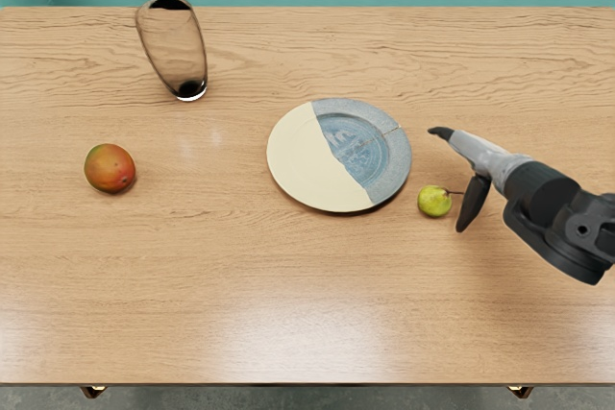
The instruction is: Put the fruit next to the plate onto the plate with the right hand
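My right hand hangs spread and empty just right of the small green fruit, which lies on the bench beside the plate; I judge it light, firm and rollable, best pinched around its middle.

The right robot hand was pale grey on its back and black toward the wrist. Just beside it lay a small round yellow-green fruit. Past that was a round ceramic plate, half plain cream, half grey-blue with a faint printed pattern. Far from the hand, an oval mango showed red-orange over green.
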Robot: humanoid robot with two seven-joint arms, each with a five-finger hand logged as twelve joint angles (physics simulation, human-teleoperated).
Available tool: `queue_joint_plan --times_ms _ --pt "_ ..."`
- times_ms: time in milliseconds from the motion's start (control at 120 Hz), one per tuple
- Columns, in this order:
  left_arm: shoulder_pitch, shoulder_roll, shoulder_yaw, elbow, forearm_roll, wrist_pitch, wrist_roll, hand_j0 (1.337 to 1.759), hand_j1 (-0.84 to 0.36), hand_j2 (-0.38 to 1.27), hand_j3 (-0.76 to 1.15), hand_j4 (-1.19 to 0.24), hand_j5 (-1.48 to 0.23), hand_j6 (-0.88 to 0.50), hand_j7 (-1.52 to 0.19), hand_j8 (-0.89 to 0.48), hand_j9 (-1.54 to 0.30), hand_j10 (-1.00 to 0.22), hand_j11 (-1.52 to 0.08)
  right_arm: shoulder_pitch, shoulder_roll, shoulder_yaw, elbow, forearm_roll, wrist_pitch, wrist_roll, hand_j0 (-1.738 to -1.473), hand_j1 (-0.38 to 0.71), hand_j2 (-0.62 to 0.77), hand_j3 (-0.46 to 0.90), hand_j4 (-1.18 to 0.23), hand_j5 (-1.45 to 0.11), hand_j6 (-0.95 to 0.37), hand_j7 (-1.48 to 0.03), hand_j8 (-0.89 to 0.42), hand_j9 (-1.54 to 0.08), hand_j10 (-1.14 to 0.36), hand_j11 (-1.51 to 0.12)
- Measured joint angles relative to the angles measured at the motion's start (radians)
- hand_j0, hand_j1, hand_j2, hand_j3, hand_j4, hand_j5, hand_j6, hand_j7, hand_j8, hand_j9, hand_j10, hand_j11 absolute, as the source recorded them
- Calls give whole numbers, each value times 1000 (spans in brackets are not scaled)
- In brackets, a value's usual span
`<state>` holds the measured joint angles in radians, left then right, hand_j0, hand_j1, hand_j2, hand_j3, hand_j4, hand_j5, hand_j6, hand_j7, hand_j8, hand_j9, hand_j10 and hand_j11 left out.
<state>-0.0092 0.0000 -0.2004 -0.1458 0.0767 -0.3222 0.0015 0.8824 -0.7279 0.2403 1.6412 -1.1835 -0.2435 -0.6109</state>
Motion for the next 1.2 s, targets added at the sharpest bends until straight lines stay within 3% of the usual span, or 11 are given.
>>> queue_joint_plan --times_ms 350,1200 --pt "0 0 -1 0 0 0 0 1658 325 4 0 -20 -26 -20 -26 -20 -26 -20 -26 -69 6 6 8 -118 -48 0 -1658 -113 -36 0 -203 -259 -205 -258 -204 -259 -202 -259" --pt "0 0 0 0 0 0 0 1658 325 4 0 -21 -26 -20 -26 -20 -26 -20 -26 -101 3 13 64 -129 -53 0 -1658 163 -82 0 -432 -558 -433 -557 -432 -558 -431 -558"
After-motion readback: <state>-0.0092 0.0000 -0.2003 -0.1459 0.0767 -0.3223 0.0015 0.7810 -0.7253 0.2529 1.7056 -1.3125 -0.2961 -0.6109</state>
